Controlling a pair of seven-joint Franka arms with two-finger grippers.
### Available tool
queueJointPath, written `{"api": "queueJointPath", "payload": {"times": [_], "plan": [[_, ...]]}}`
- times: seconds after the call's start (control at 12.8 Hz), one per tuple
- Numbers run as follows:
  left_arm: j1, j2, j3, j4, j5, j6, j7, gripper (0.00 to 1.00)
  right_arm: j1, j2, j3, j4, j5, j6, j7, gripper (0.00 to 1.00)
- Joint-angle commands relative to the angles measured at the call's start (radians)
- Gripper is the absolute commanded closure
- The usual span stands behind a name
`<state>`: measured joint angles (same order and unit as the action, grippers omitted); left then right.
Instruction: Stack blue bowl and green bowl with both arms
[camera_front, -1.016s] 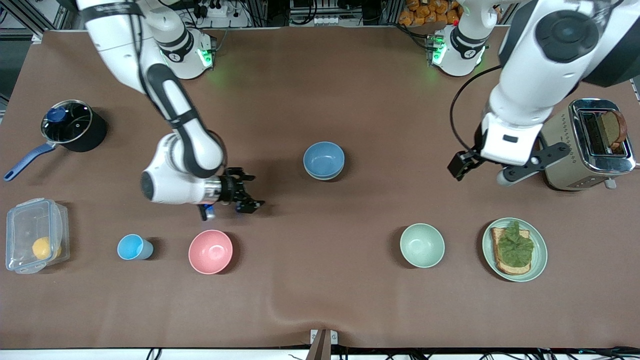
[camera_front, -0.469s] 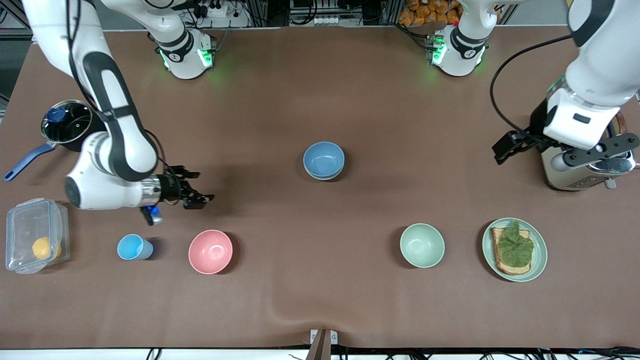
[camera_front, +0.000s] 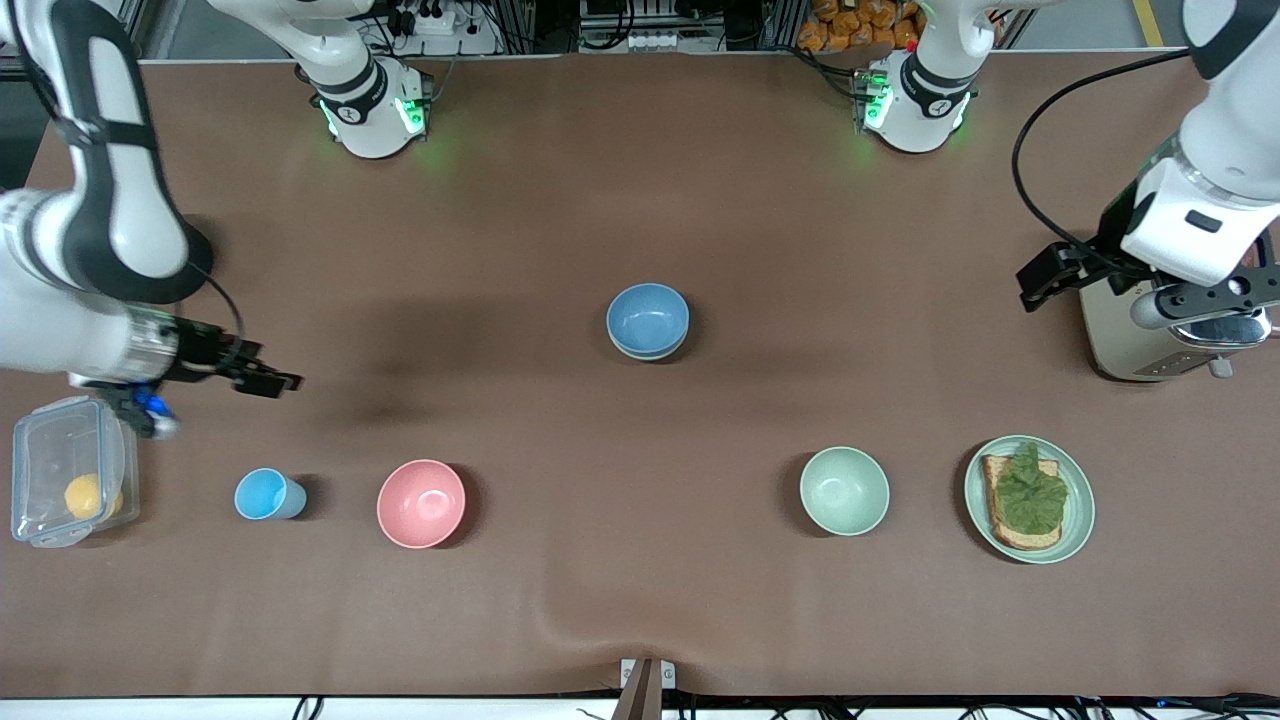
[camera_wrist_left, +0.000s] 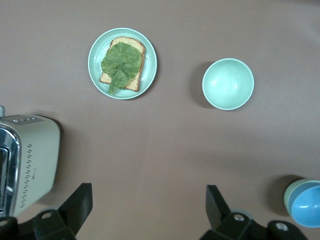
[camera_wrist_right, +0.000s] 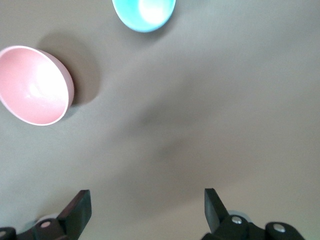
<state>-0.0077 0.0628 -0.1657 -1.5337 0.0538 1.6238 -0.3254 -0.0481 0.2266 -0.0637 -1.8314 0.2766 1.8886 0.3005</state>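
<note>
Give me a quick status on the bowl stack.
Left gripper open beside the toaster; right gripper open above the sky-blue cup. Blue bowl nested in green bowl, mid-table. Nothing in the way.

Around the blue bowl (camera_front: 647, 320), nested in the green bowl (camera_wrist_left: 287, 199) at mid-table, I had bare cloth on every side. Nearer the camera than it, the pink bowl (camera_front: 421, 503) and mint bowl (camera_front: 844, 490) left a wide lane between them. The sky-blue cup (camera_front: 264, 494) and lidded box (camera_front: 68, 470) crowded my right arm's end. The toaster (camera_front: 1160, 330) and sandwich plate (camera_front: 1078, 520) blocked my left arm's end.
</note>
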Motion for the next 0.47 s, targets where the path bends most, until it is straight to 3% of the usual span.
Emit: {"api": "queueJointPath", "payload": {"times": [0.0,0.39], "plan": [[0.002,-0.012,0.032,0.012,-0.060,-0.042,0.051,0.00,-0.018,-0.105,0.019,-0.025,-0.062,-0.005,-0.092,0.00],[0.002,-0.012,0.034,0.029,-0.057,-0.059,0.052,0.00,0.010,-0.246,0.037,-0.014,-0.144,-0.026,-0.093,0.00]]}}
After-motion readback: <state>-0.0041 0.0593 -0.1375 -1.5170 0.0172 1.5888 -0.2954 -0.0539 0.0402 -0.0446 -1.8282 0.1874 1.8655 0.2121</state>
